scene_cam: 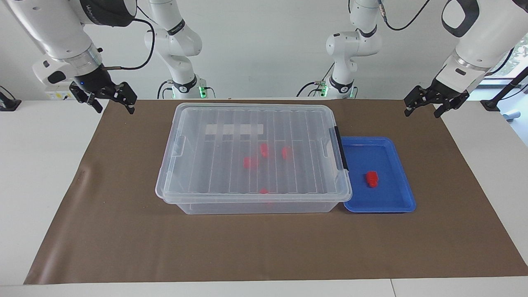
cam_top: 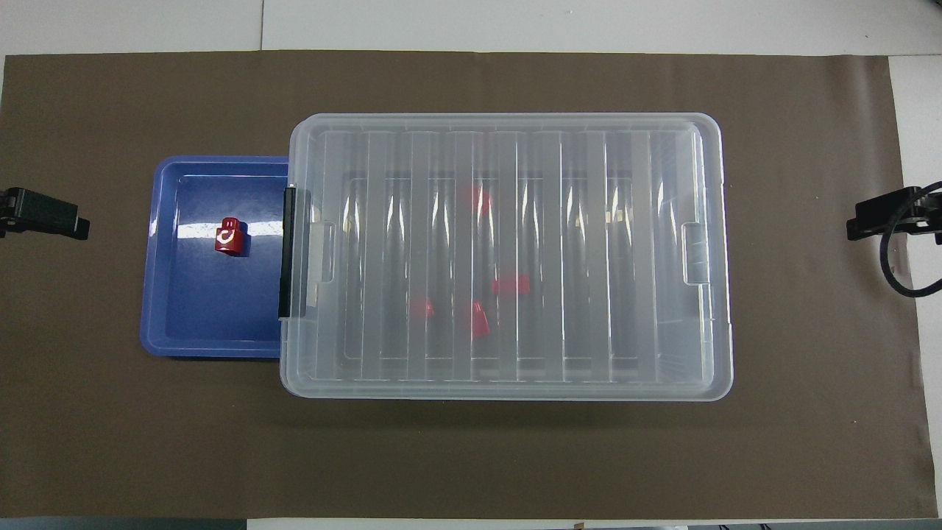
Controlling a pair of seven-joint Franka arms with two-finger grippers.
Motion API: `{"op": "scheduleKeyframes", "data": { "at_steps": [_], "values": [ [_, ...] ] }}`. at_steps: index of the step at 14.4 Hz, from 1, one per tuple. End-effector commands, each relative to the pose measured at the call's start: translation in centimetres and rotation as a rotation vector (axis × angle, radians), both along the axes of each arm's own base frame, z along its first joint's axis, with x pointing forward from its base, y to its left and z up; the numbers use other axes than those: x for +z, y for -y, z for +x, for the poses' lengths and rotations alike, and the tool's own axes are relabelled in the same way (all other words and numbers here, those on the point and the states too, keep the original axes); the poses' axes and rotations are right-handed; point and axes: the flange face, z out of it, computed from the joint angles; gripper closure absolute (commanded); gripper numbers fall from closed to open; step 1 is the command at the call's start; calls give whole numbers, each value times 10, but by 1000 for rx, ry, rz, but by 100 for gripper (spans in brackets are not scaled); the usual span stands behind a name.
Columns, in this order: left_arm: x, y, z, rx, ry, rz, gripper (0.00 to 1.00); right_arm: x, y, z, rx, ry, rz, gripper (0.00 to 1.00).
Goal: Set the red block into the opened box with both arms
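Note:
A small red block (scene_cam: 372, 179) (cam_top: 230, 237) lies alone in a shallow blue tray (scene_cam: 396, 203) (cam_top: 191, 327). The tray sits against the box's end toward the left arm. The box (scene_cam: 247, 207) (cam_top: 508, 390) is a large clear bin with its ribbed lid (scene_cam: 231, 123) (cam_top: 368, 184) lying flat on top, and a black clip (scene_cam: 341, 148) (cam_top: 287, 250) at the tray end. Several red blocks show dimly through the lid. My left gripper (scene_cam: 425, 109) hangs open over the mat's left edge, away from the tray. My right gripper (scene_cam: 113, 108) hangs open over the mat's right edge.
A brown mat (scene_cam: 123, 231) (cam_top: 110, 442) covers the table under the box and tray. Two slimmer white arms with green-lit bases (scene_cam: 181, 62) (scene_cam: 346, 53) stand at the table's edge nearest the robots. Bare mat lies between my right gripper and the box.

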Motion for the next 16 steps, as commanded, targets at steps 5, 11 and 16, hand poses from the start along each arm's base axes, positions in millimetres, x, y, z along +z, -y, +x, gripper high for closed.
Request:
{"op": "scheduleKeyframes", "data": {
  "at_steps": [5, 11, 16],
  "values": [
    [1, 1, -8, -12, -6, -18, 0, -2, -3, 0, 7, 18, 3, 0],
    [1, 1, -8, -12, -6, -18, 0, -33, -21, 1, 0, 61, -1, 0],
    [1, 1, -8, -13, -6, -18, 0, -92, -56, 19, -30, 96, 5, 0]
  ]
}}
